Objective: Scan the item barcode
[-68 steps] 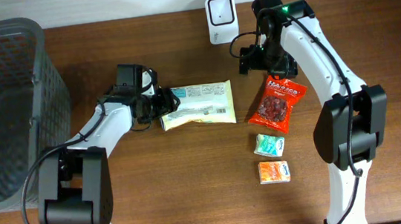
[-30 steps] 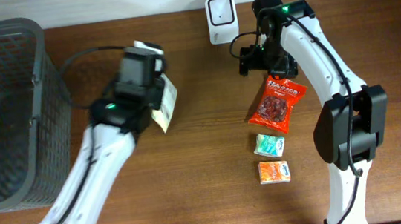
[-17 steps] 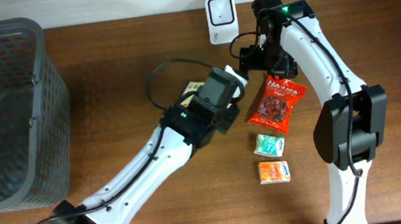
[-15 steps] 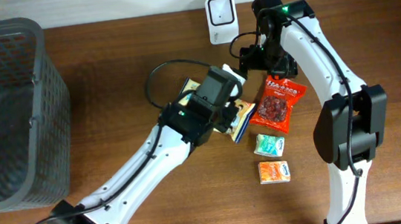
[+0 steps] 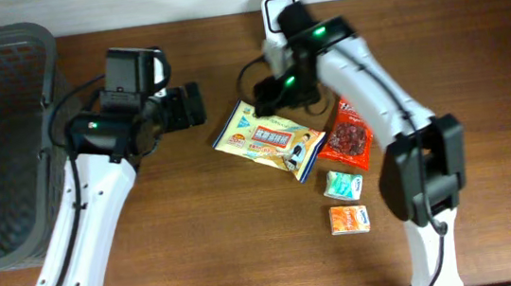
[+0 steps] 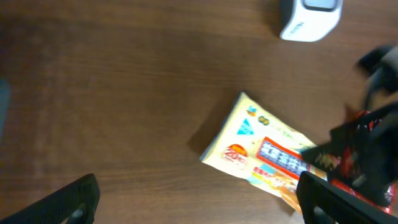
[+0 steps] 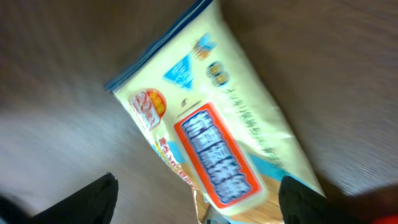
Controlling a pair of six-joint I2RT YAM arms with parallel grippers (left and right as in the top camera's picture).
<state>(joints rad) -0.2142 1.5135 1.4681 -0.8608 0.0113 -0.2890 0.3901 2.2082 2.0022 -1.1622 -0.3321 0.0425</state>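
Overhead shows a flat, glossy yellow pouch (image 5: 270,141) on wood-grain table (image 5: 199,235)

Overhead: basket (image 5: 8,140) cut off by the left edge. Scanner (image 5: 269,10) mostly hidden behind the right arm, only its top and left side showing. Right gripper (image 5: 265,99) covers the far edge of the yellow packet (image 5: 269,140), whose right corner overlaps the red bag (image 5: 350,141). Print on the teal packet (image 5: 345,184) and orange packet (image 5: 349,220) too small to read. Left wrist view: scanner cut by the top edge, yellow packet's right end behind a blurred dark arm. Right wrist view: motion-blurred around the packet, packet text unreadable, its near end cut off at the bottom edge.
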